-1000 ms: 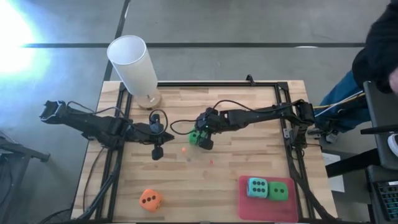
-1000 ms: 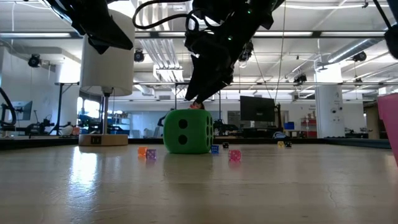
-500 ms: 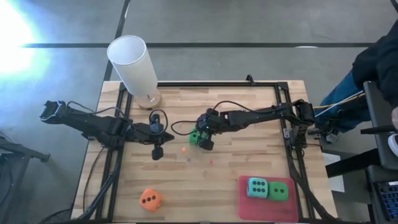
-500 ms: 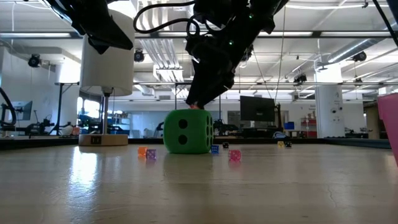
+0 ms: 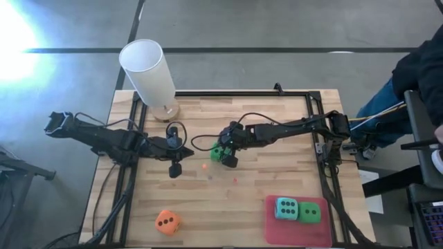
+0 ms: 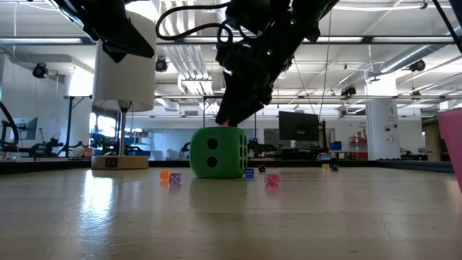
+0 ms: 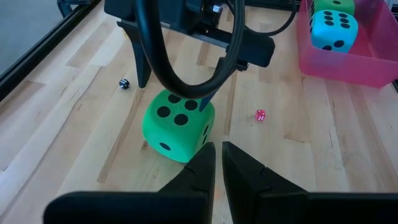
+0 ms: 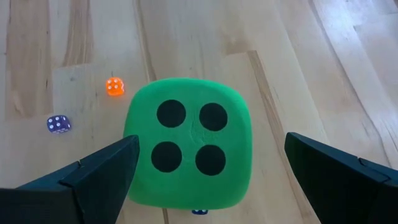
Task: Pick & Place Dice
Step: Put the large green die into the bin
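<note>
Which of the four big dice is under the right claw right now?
The bright green soft die at the table's middle, four pips up, sits below the open right claw fingers. The orange die lies alone; the teal die and the other green die rest on the pink mat.

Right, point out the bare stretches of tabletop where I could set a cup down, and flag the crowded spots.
Bare wood lies between the orange die and the pink tray, and in the far right corner behind the right arm. Crowded: the middle, where the right gripper hovers over the green die beside the left gripper and scattered tiny dice, and the far left corner by the white cylinder.
</note>
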Available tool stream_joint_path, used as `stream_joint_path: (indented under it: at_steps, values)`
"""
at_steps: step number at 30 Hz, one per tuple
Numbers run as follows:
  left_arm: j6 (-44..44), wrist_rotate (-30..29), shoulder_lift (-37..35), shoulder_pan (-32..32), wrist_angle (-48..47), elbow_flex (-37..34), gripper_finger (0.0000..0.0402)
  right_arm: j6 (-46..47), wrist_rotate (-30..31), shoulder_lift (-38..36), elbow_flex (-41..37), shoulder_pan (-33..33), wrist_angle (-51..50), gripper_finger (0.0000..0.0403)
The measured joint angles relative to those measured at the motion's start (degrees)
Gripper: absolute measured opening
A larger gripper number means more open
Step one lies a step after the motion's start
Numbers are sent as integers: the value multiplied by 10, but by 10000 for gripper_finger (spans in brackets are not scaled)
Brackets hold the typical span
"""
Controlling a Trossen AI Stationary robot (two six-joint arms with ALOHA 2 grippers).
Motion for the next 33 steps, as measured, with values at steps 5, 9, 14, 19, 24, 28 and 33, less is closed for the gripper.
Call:
stream_joint_path:
  at_steps: [5, 9, 14, 19, 24, 28, 33]
  values:
    - [0, 0, 0, 0, 0, 0, 36, 0, 0, 0, -4, 0, 2, 400]
    - [0, 0, 0, 0, 0, 0, 36, 0, 0, 0, -6, 0, 2, 400]
    - [0, 0, 0, 0, 0, 0, 36, 0, 2, 0, -6, -1, 4, 400]
    - [0, 0, 0, 0, 0, 0, 36, 2, 3, 0, -6, -3, 5, 400]
    - [0, 0, 0, 0, 0, 0, 36, 2, 4, 0, -7, -4, 16, 400]
    - [0, 0, 0, 0, 0, 0, 36, 2, 4, 0, -7, -4, 15, 400]
    - [0, 0, 0, 0, 0, 0, 36, 2, 4, 0, -8, -4, 15, 400]
